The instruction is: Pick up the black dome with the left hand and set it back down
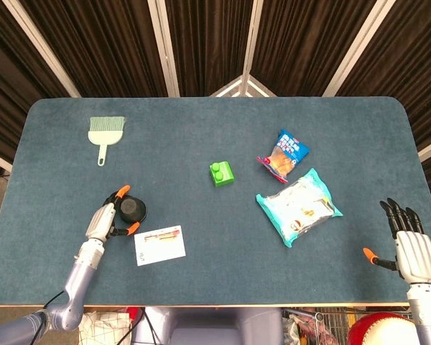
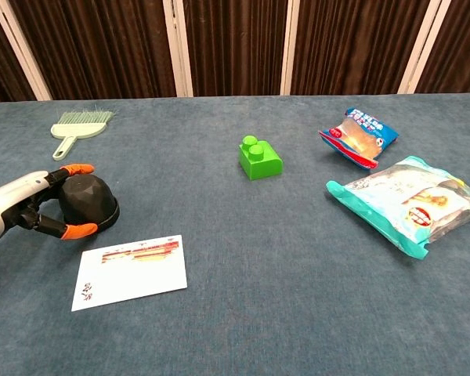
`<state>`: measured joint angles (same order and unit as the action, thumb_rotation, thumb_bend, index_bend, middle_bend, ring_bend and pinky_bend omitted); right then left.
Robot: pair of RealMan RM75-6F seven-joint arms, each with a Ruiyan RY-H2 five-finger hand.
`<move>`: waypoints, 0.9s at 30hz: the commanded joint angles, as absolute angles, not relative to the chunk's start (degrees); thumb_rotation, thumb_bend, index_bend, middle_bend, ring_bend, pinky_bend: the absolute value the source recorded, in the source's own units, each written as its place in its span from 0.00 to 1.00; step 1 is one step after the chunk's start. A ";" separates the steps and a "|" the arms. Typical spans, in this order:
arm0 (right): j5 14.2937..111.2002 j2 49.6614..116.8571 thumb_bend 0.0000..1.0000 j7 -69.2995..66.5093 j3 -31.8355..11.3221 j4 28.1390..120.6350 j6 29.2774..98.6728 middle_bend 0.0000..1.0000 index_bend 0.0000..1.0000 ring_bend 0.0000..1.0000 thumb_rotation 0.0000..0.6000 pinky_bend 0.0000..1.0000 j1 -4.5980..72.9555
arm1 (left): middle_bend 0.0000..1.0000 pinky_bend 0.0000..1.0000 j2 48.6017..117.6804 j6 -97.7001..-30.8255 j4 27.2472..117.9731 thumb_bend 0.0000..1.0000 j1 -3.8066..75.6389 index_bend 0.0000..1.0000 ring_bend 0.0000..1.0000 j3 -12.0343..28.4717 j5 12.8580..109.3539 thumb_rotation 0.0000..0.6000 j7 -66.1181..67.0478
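The black dome sits on the table near its left edge, toward the front, just behind a white card. The left hand wraps it from the left, orange fingertips touching its back and front sides; it is not lifted. The right hand rests by the front right corner, fingers spread, holding nothing.
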<state>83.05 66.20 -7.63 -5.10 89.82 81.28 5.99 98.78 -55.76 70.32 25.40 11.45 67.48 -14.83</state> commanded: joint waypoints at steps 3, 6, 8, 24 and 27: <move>82.95 66.39 0.21 -8.02 -5.24 89.32 81.28 0.01 0.00 0.11 1.00 0.01 6.06 | 0.37 0.00 98.83 -56.09 70.61 0.54 25.29 0.06 0.00 11.79 66.75 1.00 -14.11; 82.80 66.39 0.21 -8.06 -5.33 89.24 81.04 0.01 0.00 0.11 1.00 0.01 6.21 | 0.37 0.00 98.35 -56.66 71.40 0.54 25.16 0.06 0.00 12.11 66.80 1.00 -14.19; 82.82 66.45 0.21 -8.05 -5.35 89.19 80.94 0.01 0.00 0.11 1.00 0.01 6.31 | 0.37 0.00 97.68 -57.35 72.42 0.54 25.01 0.07 0.00 12.41 67.10 1.00 -14.38; 83.15 65.87 0.21 -8.13 -5.05 90.32 81.30 0.01 0.00 0.11 1.00 0.01 6.08 | 0.36 0.00 88.43 -58.65 90.73 0.54 28.97 0.07 0.00 19.90 63.05 1.00 -4.90; 83.20 65.79 0.21 -8.49 -5.01 90.09 81.24 0.01 0.00 0.11 1.00 0.01 6.07 | 0.36 0.00 87.18 -57.78 93.97 0.54 30.64 0.07 0.00 21.31 59.67 1.00 -0.85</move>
<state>83.18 65.81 -8.47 -5.03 90.11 81.25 6.09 88.84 -58.68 91.04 28.88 19.56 62.52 -4.07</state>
